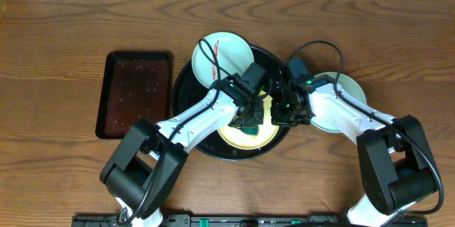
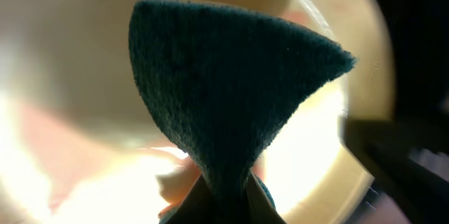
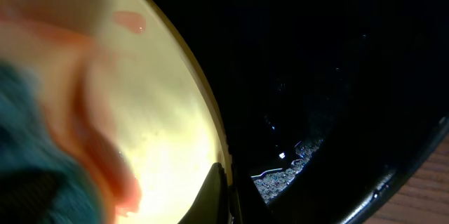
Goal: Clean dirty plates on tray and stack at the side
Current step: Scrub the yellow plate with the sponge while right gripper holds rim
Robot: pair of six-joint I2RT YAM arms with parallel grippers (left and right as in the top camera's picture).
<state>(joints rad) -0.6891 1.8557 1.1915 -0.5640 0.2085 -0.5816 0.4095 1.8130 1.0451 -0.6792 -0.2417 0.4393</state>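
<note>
No text, label, brand, number or sign can be read in any view: the round black tray (image 1: 183, 85), the yellow plate (image 3: 161, 133), the blue-green plate (image 1: 222, 57) at its 12 o'clock, the green sponge (image 2: 224, 90) and the rectangular tray (image 1: 135, 92) at 9 o'clock bear no legible writing

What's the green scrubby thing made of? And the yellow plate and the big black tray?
The green pad looks like soft sponge or scouring fibre: fuzzy, matte, bent where it is pinched. The yellow plate seems to be smooth plastic, slightly shiny, with light glowing through it. The black tray looks hard and glossy, probably plastic, with bright reflections.
</note>
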